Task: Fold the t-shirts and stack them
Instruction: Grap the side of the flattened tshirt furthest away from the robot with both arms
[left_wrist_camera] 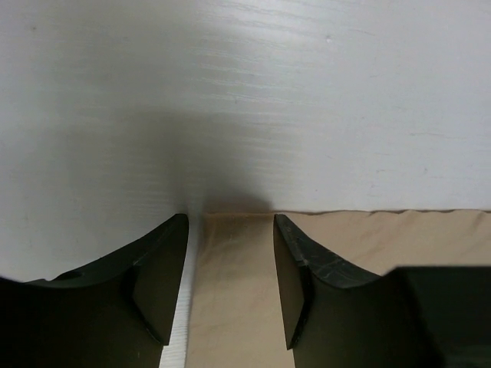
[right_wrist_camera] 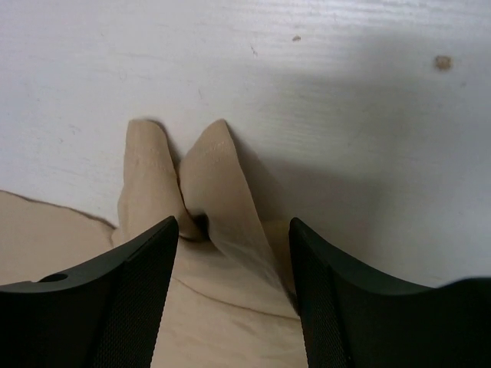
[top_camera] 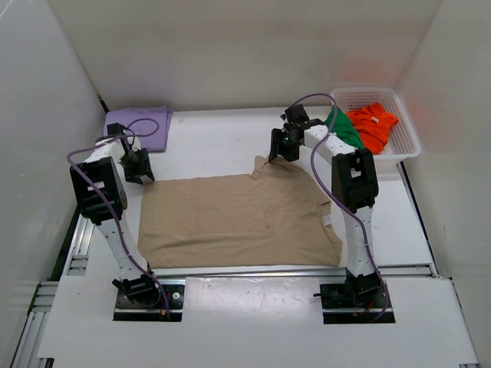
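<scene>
Tan cloth, the beige t-shirt (top_camera: 238, 218), lies flat on the worktop (top_camera: 215, 138), its long axis running from the left tool (top_camera: 141, 175) across to the right tool (top_camera: 276, 153). Its far corner sits directly under the left tool, whose jaws stand apart over the hem. A rumpled sleeve lies between the right tool's spread jaws. Neither pinches anything. Beyond the left tool rests the folded lavender t-shirt (top_camera: 142, 126). Just past the right tool, the white basket (top_camera: 410, 142) holds the green t-shirt (top_camera: 343, 129) and the orange-red t-shirt (top_camera: 372, 125).
</scene>
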